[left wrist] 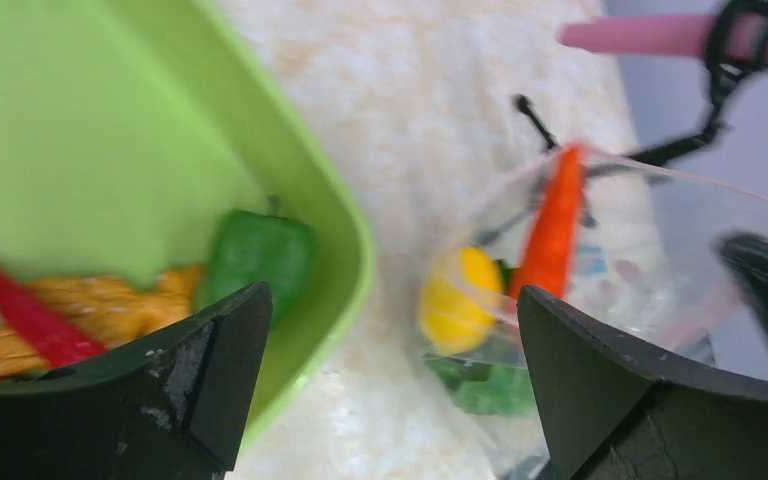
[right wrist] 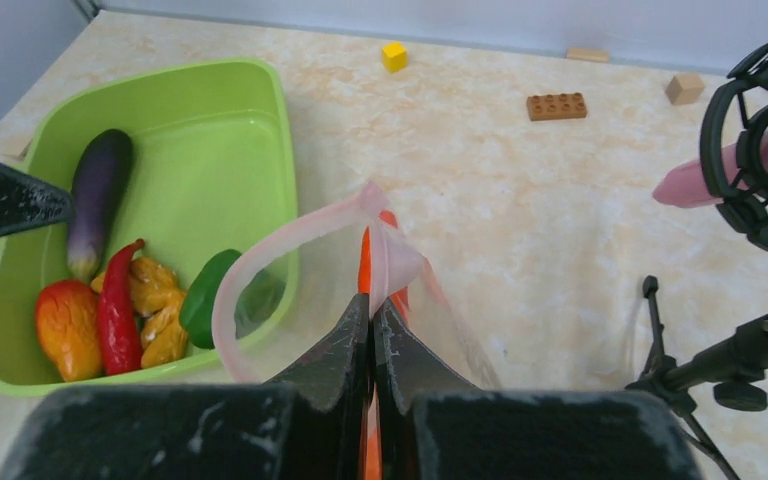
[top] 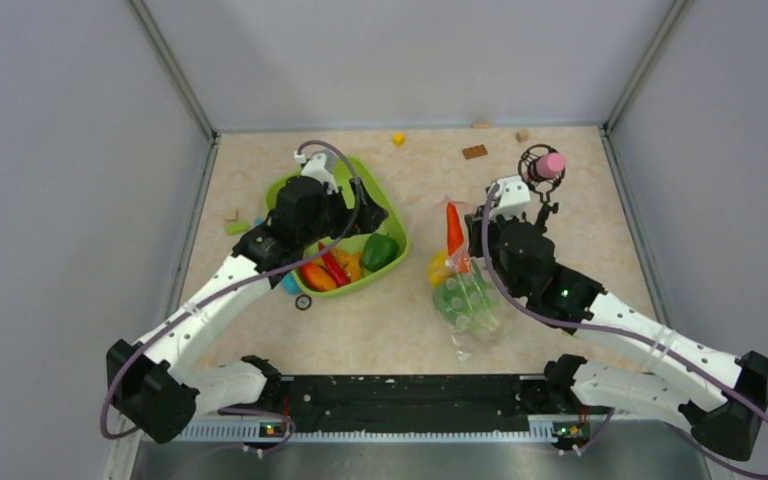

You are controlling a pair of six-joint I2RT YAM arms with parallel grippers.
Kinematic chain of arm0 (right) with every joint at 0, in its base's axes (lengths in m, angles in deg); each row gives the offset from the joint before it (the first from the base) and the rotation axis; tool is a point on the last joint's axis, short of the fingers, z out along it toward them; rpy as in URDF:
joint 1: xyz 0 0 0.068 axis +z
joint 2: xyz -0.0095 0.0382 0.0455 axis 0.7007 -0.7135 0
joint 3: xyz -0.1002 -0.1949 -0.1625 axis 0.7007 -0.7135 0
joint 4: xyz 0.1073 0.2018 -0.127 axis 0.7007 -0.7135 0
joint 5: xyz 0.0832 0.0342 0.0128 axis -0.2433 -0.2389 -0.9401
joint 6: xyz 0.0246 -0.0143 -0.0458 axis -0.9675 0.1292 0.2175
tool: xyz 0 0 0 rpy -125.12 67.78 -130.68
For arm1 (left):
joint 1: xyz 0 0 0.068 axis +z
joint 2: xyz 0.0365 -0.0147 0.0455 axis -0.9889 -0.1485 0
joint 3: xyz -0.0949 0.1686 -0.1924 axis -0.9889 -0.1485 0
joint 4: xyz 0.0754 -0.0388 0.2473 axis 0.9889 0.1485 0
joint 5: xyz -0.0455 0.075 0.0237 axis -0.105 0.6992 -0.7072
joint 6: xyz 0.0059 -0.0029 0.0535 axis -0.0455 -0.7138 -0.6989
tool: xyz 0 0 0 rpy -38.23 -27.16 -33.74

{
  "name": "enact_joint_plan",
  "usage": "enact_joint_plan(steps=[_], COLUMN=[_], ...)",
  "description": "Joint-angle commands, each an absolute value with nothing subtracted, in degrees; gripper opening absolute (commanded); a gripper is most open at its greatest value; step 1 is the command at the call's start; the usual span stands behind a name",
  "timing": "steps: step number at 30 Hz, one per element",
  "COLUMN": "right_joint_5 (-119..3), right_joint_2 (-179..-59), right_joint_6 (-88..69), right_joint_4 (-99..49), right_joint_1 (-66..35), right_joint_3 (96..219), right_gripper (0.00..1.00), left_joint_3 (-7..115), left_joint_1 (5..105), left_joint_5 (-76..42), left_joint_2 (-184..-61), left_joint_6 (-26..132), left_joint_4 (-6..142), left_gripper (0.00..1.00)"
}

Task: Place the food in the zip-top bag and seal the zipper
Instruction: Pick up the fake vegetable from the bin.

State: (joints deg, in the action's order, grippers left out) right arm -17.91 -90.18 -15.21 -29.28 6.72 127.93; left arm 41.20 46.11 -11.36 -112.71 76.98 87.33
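Note:
The clear zip-top bag (top: 468, 305) lies right of centre with an orange carrot (top: 454, 228), a yellow lemon (top: 438, 268) and a pale green cabbage (top: 457, 296) inside. My right gripper (right wrist: 372, 303) is shut on the bag's mouth edge, and the pinkish zipper (right wrist: 290, 235) loops open to its left. More food lies in the lime tray (right wrist: 210, 120): purple eggplant (right wrist: 98, 195), red chilli (right wrist: 118, 310), green pepper (right wrist: 205, 295). My left gripper (left wrist: 392, 300) hangs open and empty over the tray's right rim (left wrist: 350, 250), between the pepper (left wrist: 260, 255) and the bag (left wrist: 660, 260).
A pink-tipped object in a black cage on a small stand (top: 543, 166) is right behind the bag. Small blocks lie along the back: yellow (top: 398, 139), brown (top: 475, 152), tan (top: 522, 135). A small wheeled toy (top: 303, 302) sits at the tray's near edge.

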Motion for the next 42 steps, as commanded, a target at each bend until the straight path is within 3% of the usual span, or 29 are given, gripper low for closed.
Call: enact_joint_plan(steps=[1,8,10,15,18,27,37,39,42], right_joint_5=[-15.07,-24.69,-26.39,-31.0,-32.61,-34.27,-33.27,-33.16,-32.88], right_joint_2=[-90.67,-91.66,-91.76,-91.63,-91.93,-92.79,-93.21,-93.04,-92.64], right_joint_6=[-11.32,-10.68,-10.35,-10.05,-9.94,-11.98,-12.42,-12.66,-13.13], right_joint_4=[-25.5,-25.97,-26.85,-27.73,-27.49,-27.5,-27.35,-27.13,-26.44], right_joint_1=[6.56,6.48,6.46,6.45,6.46,6.4,6.03,5.92,5.88], right_joint_3=[131.95,130.86,130.95,130.85,130.52,130.78,130.34,130.27,129.71], right_gripper=[0.0,0.0,0.0,0.0,0.0,0.0,0.0,0.0,0.0], left_joint_3=[36.83,37.89,37.57,39.16,43.23,47.99,55.53,55.4,54.73], left_joint_1=[52.66,53.15,53.15,55.16,57.52,59.01,59.22,59.22,59.19], left_joint_5=[-13.09,-24.73,-23.44,-15.24,-22.85,-35.65,-42.45,-42.52,-41.72], left_joint_2=[-115.6,-124.67,-126.2,-132.14,-137.35,-148.14,-157.21,-157.35,-156.63], left_joint_6=[73.93,50.91,46.69,45.1,44.63,40.27,39.71,40.27,41.55], left_joint_4=[83.86,81.01,79.71,80.03,83.69,84.24,87.98,88.12,87.92], left_gripper=[0.98,0.98,0.98,0.97,0.92,0.9,0.9,0.86,0.63])
